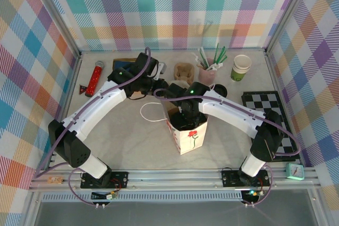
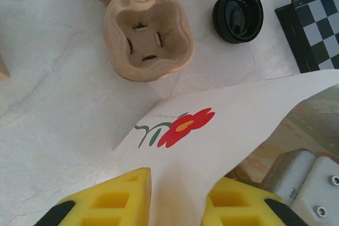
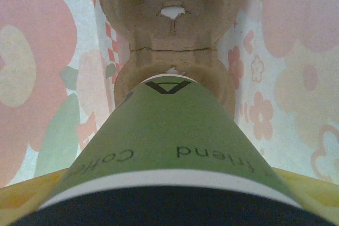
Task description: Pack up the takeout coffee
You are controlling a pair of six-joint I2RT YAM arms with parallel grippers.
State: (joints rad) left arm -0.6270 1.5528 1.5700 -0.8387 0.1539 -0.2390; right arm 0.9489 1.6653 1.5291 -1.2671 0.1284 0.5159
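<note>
Seating the takeout coffee point(image 3: 169, 130), clamped in the jaws of the right gripper point(image 3: 169, 205) inside the paper bag point(image 2: 249, 115), calls for a straight, upright drop into the pulp carrier point(image 3: 172, 35) pocket beneath, while the jaws of the left gripper point(image 2: 177, 194) pinch the bag's wall.

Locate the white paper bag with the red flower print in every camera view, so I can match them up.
Top external: the white paper bag stands at the table's centre, between the two arms.
Left wrist: the bag fills the lower right, its edge held in the left gripper.
Right wrist: seen from inside, the bag's walls surround the green paper cup with black lid.
Shared landmark: the red flower print; flowers show through pale pink in the right wrist view.
</note>
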